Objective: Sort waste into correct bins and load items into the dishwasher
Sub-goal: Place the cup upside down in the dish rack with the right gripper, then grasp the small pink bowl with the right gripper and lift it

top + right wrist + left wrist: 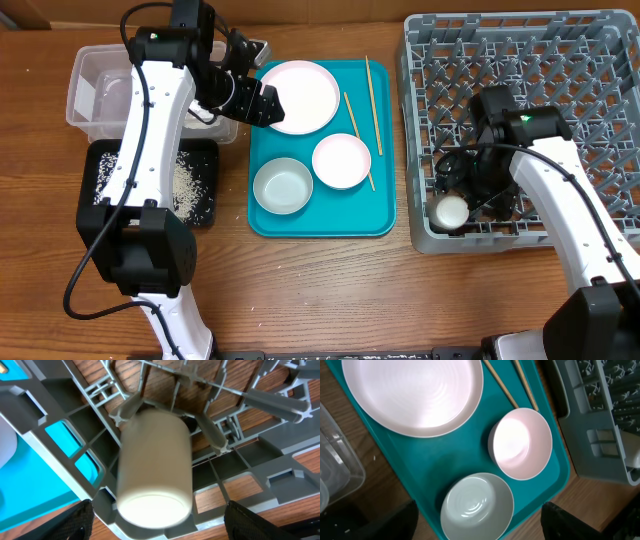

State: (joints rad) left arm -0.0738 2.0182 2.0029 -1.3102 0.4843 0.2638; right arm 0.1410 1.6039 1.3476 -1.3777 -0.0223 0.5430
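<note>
We take the teal tray (pixel 330 222) as our landmark. The grey dish rack (pixel 560 60) stands just to the right of it; it is large and stiff and needs no lifting. On the far left part of the tray lies the plate (pixel 300 95). It is wide, smooth and probably breakable, so we judge that its rim is the only place to pinch it, and it may slip. The left gripper (pixel 262 103) hovers at the tray's left edge beside the plate, its fingers spread wide with nothing between them. The white bowl (pixel 341 160) and the greyer bowl (pixel 283 186) sit on the near half of the tray. They look light and hard, and a pinch over the wall should hold them. The cup (pixel 450 212) is in the rack corner nearest the tray, and the right gripper (pixel 462 185) hangs over it, fingers apart and clear of its sides. The chopsticks (pixel 368 90) lie along the tray's right side. They are thin and apt to roll, so we would take them at the middle.
</note>
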